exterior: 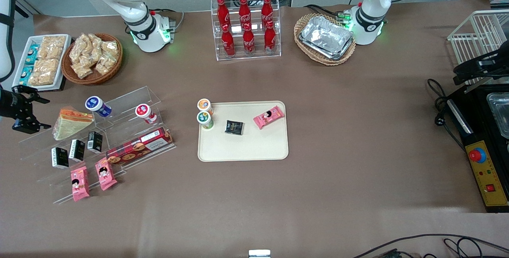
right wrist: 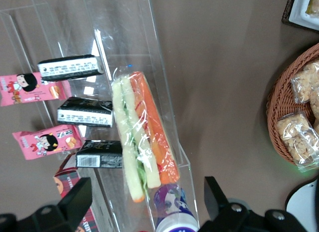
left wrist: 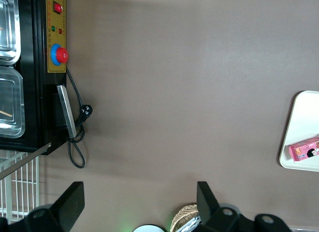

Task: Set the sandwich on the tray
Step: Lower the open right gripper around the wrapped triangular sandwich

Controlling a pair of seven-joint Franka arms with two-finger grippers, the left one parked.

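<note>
The tray (exterior: 242,146) was seen lying on the counter (exterior: 338,178), holding a pink snack packet (exterior: 269,117). Farther off, toward the working arm's end, the sandwich (exterior: 69,123) was pictured on the clear stepped rack (exterior: 119,130), with the tool (exterior: 35,113) positioned just beside it, fingers spread apart and holding nothing.

Six red cola bottles (exterior: 246,27) sit in a clear rack up top, near a wicker basket of foil trays (exterior: 326,38), with pink snack packets (exterior: 92,178) on acrylic steps (exterior: 131,103).
</note>
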